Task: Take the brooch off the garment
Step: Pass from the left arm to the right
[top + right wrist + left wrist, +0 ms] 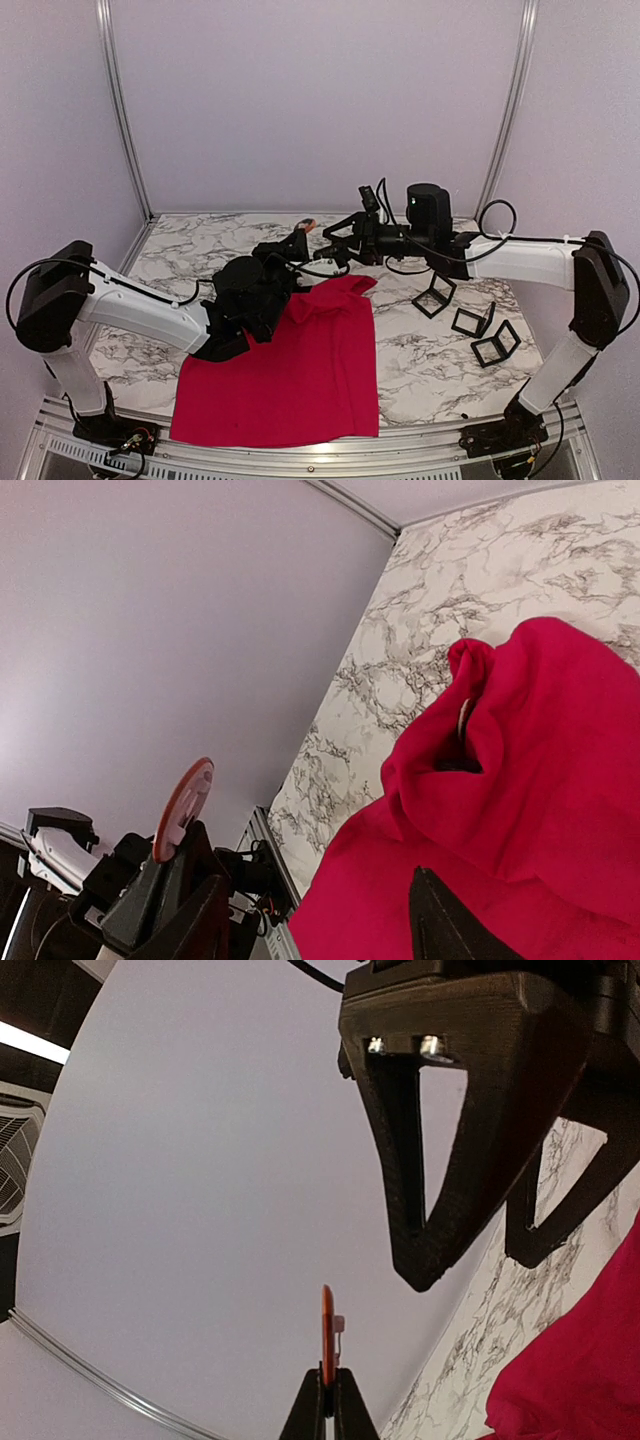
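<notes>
We see a red shirt [290,385] lying on the marble table [430,370] nearest the arm bases. Above the shirt's far edge, our left gripper [327,1380] is clamped on a round orange brooch [185,805], held clear of the shirt. Our right gripper [475,1265] hangs there too, fingers parted and empty. Three black frames [468,322] lie right of the shirt.
</notes>
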Available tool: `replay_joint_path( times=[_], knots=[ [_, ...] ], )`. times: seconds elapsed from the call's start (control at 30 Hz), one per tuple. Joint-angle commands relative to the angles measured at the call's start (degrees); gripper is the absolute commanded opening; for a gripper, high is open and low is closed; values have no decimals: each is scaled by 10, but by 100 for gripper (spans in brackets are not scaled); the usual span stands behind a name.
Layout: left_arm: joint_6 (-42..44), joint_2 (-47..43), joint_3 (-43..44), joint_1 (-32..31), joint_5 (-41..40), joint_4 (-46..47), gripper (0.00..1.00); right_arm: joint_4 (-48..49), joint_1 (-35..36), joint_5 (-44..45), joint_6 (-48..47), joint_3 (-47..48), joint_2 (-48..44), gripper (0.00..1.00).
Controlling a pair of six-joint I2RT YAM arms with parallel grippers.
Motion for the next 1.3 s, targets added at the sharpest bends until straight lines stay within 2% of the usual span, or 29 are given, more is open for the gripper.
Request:
replay_joint_path(
  times=[0.0,0.17,0.4,0.63,0.87,1.27],
  knots=[
    [85,40,-6,-7,-35,151,0,18,-5,-31,10,36,16,56],
    [106,69,2,-7,-39,181,0,45,-20,-28,30,14,14,50],
    [116,90,14,-6,-40,196,0,47,-28,-30,28,13,11,47],
    [118,99,25,-6,-38,178,0,53,-29,-50,35,23,19,43],
    [121,103,35,-6,-37,169,0,61,-20,-64,46,39,36,35],
    [116,112,37,-7,-38,160,0,73,-12,-65,60,44,39,31]
  ],
)
